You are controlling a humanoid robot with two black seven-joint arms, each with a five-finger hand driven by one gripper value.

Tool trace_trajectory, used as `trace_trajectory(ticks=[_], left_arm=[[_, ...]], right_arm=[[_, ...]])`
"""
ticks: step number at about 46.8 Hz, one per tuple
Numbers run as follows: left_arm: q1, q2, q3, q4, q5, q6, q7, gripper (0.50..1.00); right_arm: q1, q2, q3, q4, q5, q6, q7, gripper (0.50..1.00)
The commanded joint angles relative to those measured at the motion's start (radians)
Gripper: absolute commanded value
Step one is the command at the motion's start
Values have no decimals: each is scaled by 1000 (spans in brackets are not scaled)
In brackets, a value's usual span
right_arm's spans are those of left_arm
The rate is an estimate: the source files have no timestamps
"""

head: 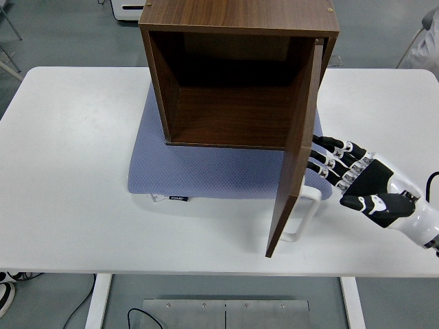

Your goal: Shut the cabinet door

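Now right hand, fingers extended, against cabinet door.

Probably a lab: white table on white legs, grey floor.

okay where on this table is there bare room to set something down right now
The widest bare patch of the white table lies left of the blue mat. A bare strip runs along the near edge in front of the mat. Right is crowded: the cabinet door stands ajar, the right hand pressing it.
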Motion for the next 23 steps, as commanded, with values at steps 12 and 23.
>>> trace_trajectory(ticks=[12, 23], left_arm=[[0, 0, 0, 0, 0, 0, 0, 1000], [0, 0, 0, 0, 0, 0, -1, 1000]], right_arm=[[16, 90, -77, 0, -59, 0, -1, 1000], [56, 139, -83, -30, -72, -2, -1, 1000]])
